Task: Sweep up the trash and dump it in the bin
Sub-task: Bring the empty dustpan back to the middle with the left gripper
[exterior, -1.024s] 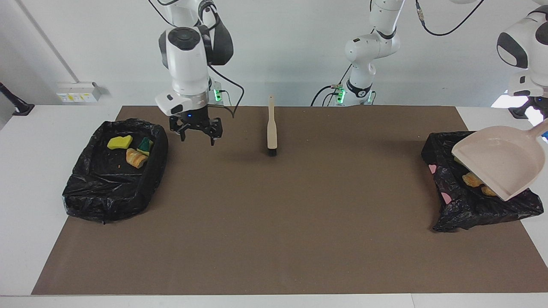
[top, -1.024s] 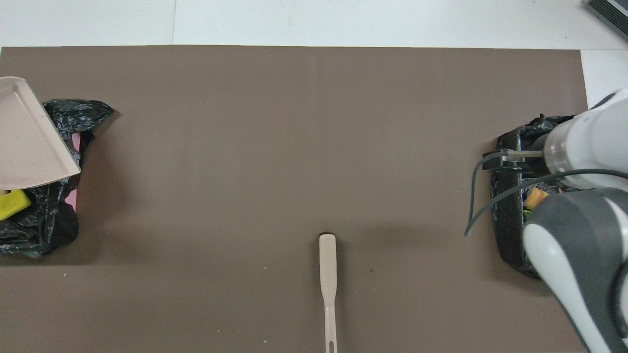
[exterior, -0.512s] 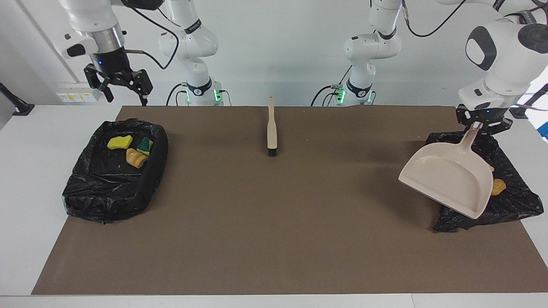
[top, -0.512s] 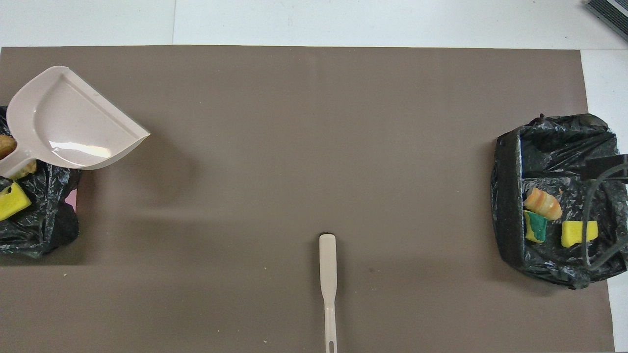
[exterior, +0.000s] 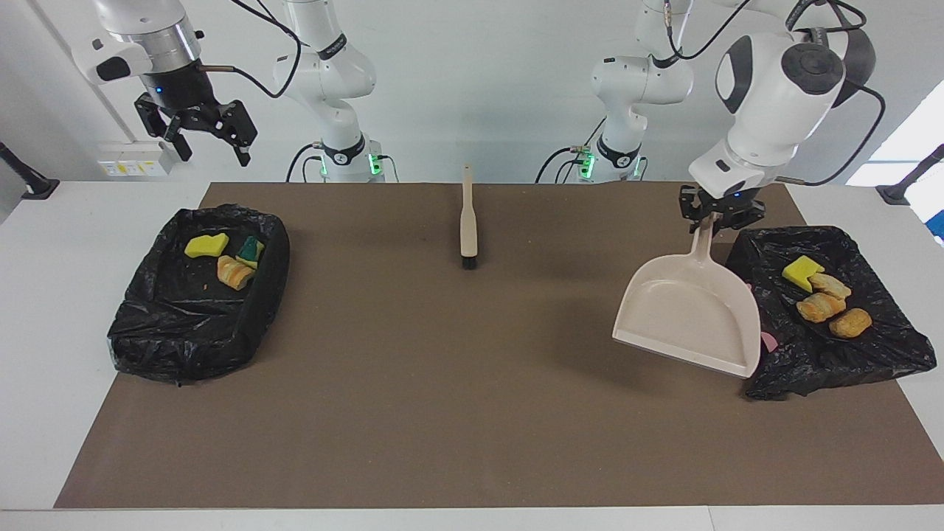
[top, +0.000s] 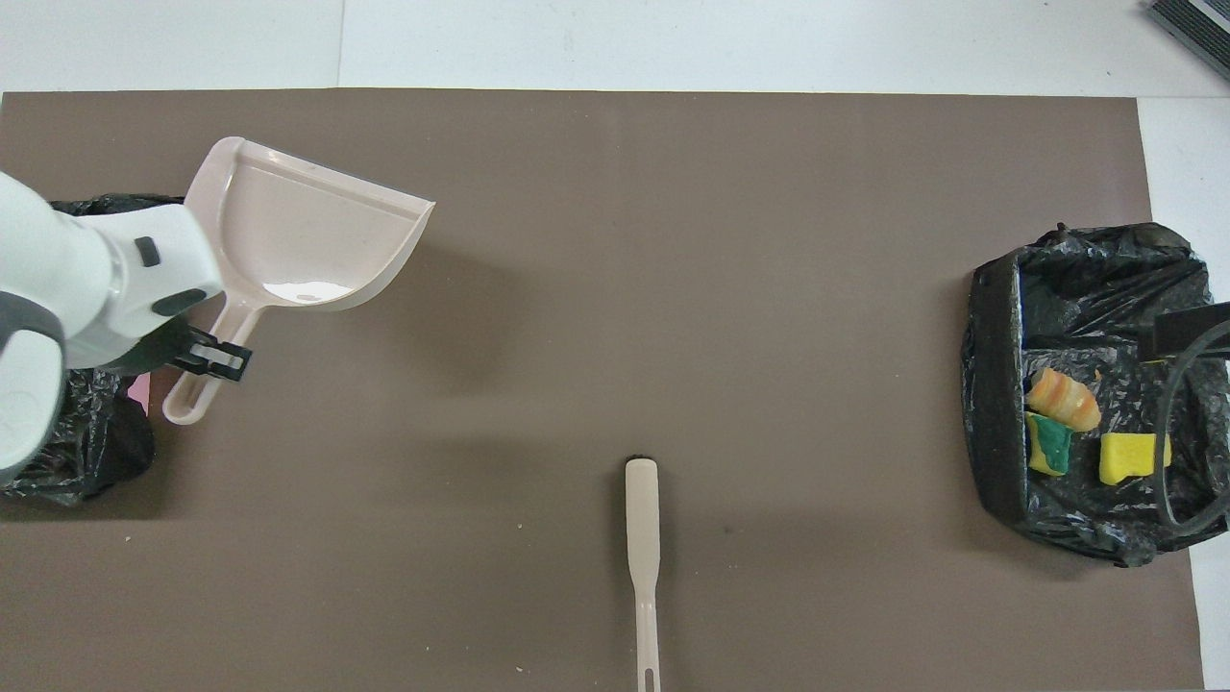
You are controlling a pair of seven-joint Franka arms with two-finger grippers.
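The trash lies in two black-bag-lined bins. A yellow sponge [exterior: 206, 245], a green-yellow sponge [exterior: 251, 251] and a pastry piece [exterior: 234, 271] are in the bin [exterior: 147, 324] at the right arm's end. A yellow sponge [exterior: 802, 271] and three bread pieces [exterior: 820, 306] are in the bin [exterior: 848, 361] at the left arm's end. My left gripper [exterior: 714, 221] is shut on the handle of the empty beige dustpan [exterior: 689, 313], which hangs lip-down over the mat beside that bin. It also shows in the overhead view [top: 307, 226]. My right gripper [exterior: 195, 133] is open and empty, raised above the table by its bin.
The beige brush [exterior: 467, 221] lies on the brown mat [exterior: 442, 383] midway between the bins, near the robots' edge, and it also shows in the overhead view [top: 642, 538]. The right arm's cable hangs over its bin [top: 995, 461].
The left arm swung the dustpan off its bin toward the mat's middle, uncovering the trash in it. The right gripper rose from above its bin to higher above the table.
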